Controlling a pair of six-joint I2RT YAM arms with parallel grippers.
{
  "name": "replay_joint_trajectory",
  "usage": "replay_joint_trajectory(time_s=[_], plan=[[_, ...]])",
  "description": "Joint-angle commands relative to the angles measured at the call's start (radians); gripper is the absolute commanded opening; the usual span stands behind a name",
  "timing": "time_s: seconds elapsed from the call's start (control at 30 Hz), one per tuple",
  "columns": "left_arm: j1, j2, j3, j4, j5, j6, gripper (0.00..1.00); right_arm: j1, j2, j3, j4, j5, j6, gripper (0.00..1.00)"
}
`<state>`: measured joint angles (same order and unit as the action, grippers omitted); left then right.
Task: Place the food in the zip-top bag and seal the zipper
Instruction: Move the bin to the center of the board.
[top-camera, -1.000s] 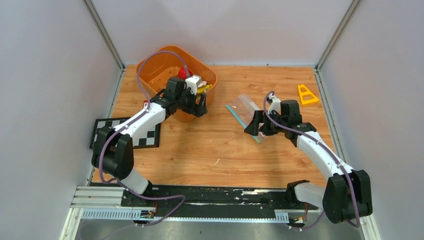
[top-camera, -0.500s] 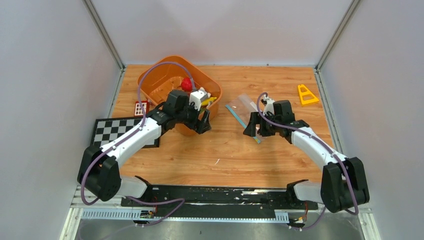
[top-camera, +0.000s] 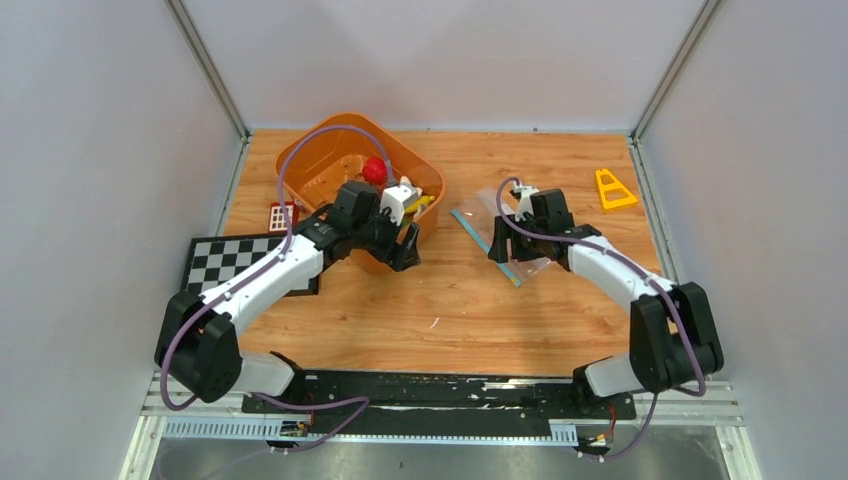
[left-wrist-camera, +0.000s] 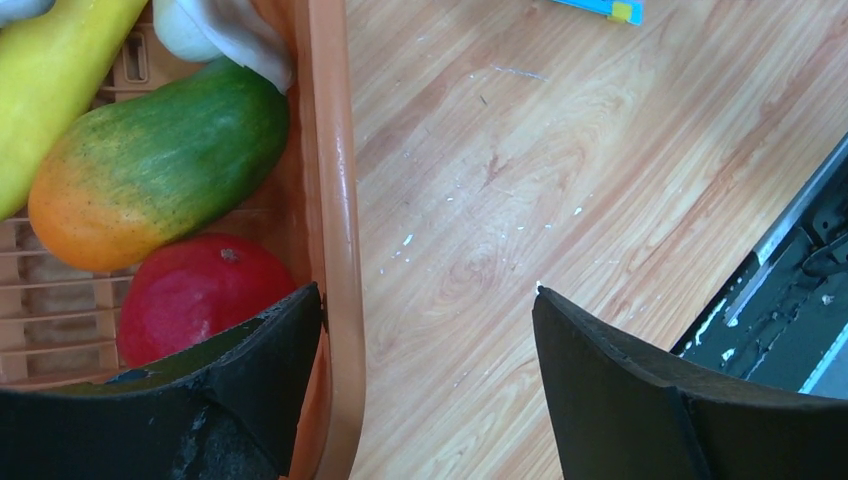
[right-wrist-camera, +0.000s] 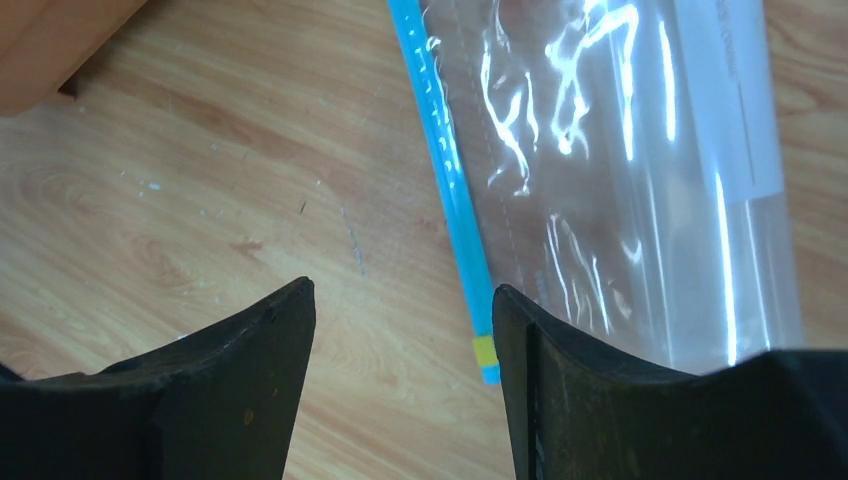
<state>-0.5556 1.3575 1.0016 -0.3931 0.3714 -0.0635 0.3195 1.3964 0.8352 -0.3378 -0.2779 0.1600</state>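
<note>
The food lies in the orange basket (top-camera: 318, 160): a yellow banana (left-wrist-camera: 60, 70), a green and orange fruit (left-wrist-camera: 160, 165), a red round fruit (left-wrist-camera: 190, 295) and a white piece (left-wrist-camera: 215, 30). My left gripper (left-wrist-camera: 430, 300) is open and straddles the basket's near rim (left-wrist-camera: 330, 150), one finger inside and one over the wood. The clear zip-top bag (right-wrist-camera: 620, 170) lies flat right of the basket, its teal zipper (right-wrist-camera: 450, 190) facing the basket. My right gripper (right-wrist-camera: 402, 300) hangs open over the zipper's near end, holding nothing.
A small red grid block (top-camera: 282, 215) and a checkerboard mat (top-camera: 235, 262) lie left of the basket. A yellow triangular piece (top-camera: 612, 190) sits at the back right. Grey walls enclose the wooden table; a black rail runs along the near edge.
The left arm swung and the basket shifted slightly nearer, uncovering the red block. The right gripper moved lower over the bag's zipper end, and its jaws narrowed.
</note>
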Motion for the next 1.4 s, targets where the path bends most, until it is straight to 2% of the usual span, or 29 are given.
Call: replay_joint_trajectory(time_s=[0.0, 0.2, 0.47, 0.7, 0.93, 1.03, 1.1, 1.2, 1.27, 1.37], plan=[[-0.046, -0.042, -0.011, -0.048, -0.004, -0.013, 0.84, 0.036, 0.114, 0.119, 0.022, 0.099, -0.097, 0.62], [-0.050, -0.170, 0.014, -0.042, -0.093, -0.051, 0.88, 0.088, 0.270, 0.221, 0.054, 0.183, -0.149, 0.55], [-0.049, -0.327, 0.003, 0.049, -0.158, -0.157, 0.91, 0.124, 0.346, 0.275, 0.186, 0.263, -0.156, 0.56], [-0.050, -0.391, -0.063, 0.087, -0.216, -0.204, 0.91, 0.173, 0.436, 0.341, 0.234, 0.350, -0.251, 0.60], [-0.050, -0.442, -0.106, 0.113, -0.255, -0.223, 0.91, 0.184, 0.517, 0.359, 0.288, 0.330, -0.288, 0.59], [-0.050, -0.442, -0.106, 0.109, -0.255, -0.222, 0.91, 0.185, 0.539, 0.363, 0.288, 0.380, -0.298, 0.57], [-0.049, -0.442, -0.107, 0.108, -0.256, -0.221, 0.91, 0.184, 0.550, 0.362, 0.299, 0.402, -0.309, 0.54], [-0.049, -0.438, -0.107, 0.111, -0.258, -0.219, 0.90, 0.185, 0.569, 0.367, 0.299, 0.404, -0.310, 0.43], [-0.049, -0.435, -0.106, 0.110, -0.255, -0.219, 0.90, 0.185, 0.577, 0.365, 0.301, 0.403, -0.311, 0.28], [-0.050, -0.434, -0.103, 0.105, -0.248, -0.217, 0.90, 0.185, 0.585, 0.357, 0.301, 0.412, -0.307, 0.15]])
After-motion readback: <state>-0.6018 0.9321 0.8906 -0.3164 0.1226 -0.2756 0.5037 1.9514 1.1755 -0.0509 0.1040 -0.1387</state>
